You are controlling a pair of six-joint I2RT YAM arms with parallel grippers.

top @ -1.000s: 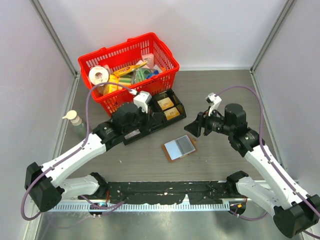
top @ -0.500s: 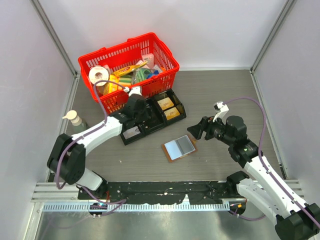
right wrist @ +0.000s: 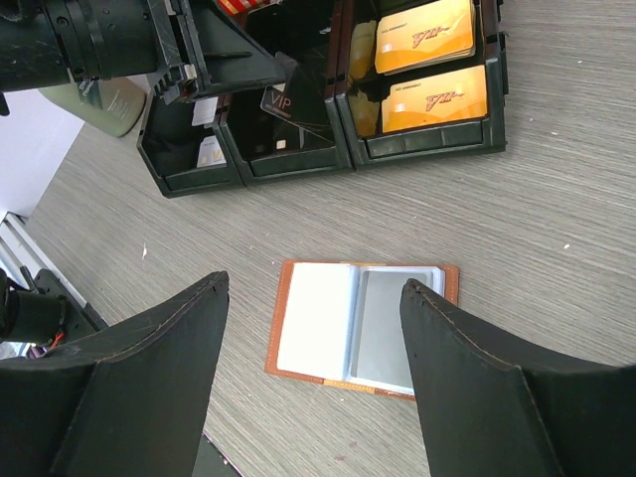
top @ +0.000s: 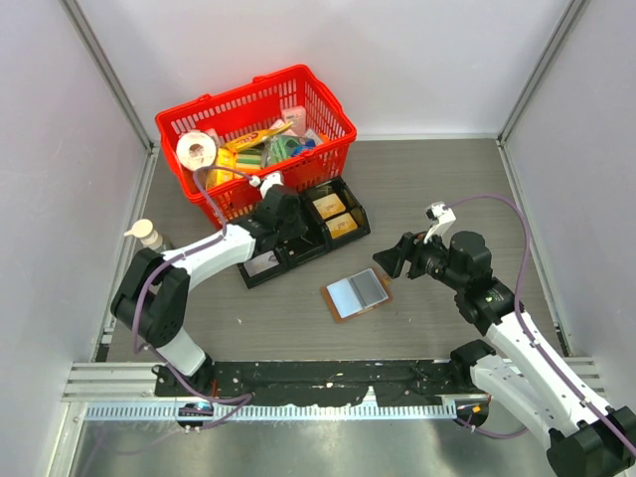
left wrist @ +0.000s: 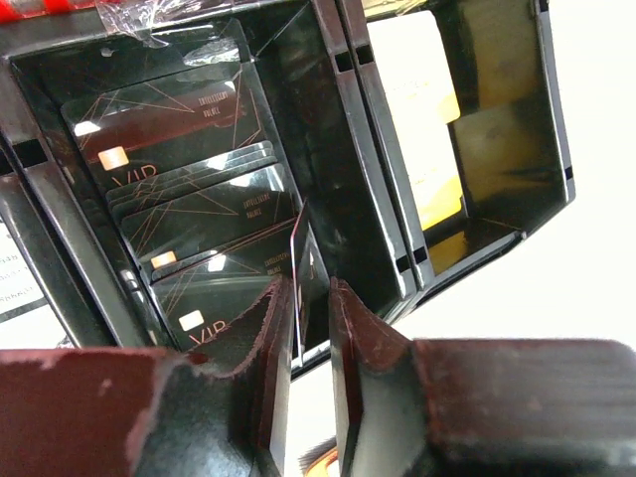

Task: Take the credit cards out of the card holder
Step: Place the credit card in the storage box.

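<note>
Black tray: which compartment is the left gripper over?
The middle compartment, stacked with black VIP cards; the left gripper has its fingers slightly open around one there. Orange cards fill the right side.

White left arm [top: 214,253] and right arm [top: 527,343], black joints, looping purple cables [top: 494,198], dark left gripper [left wrist: 310,288] and right gripper [right wrist: 313,283]

Left arm [top: 204,258]: folded sharply at the elbow near the left edge of the tabletop [top: 447,189], forearm stretched up and to the right.
Left tool [left wrist: 310,298]: pointed downward, fingers [left wrist: 258,338] drawn in to a narrow slit, a thin dark card [left wrist: 297,248] edge-on between them, not gripped.
Right arm [top: 522,338]: rising from the near right corner, bent inward toward the middle.
Right tool [right wrist: 313,286]: held above the tabletop, aimed left and down, fingers [right wrist: 139,378] spread wide apart.
</note>
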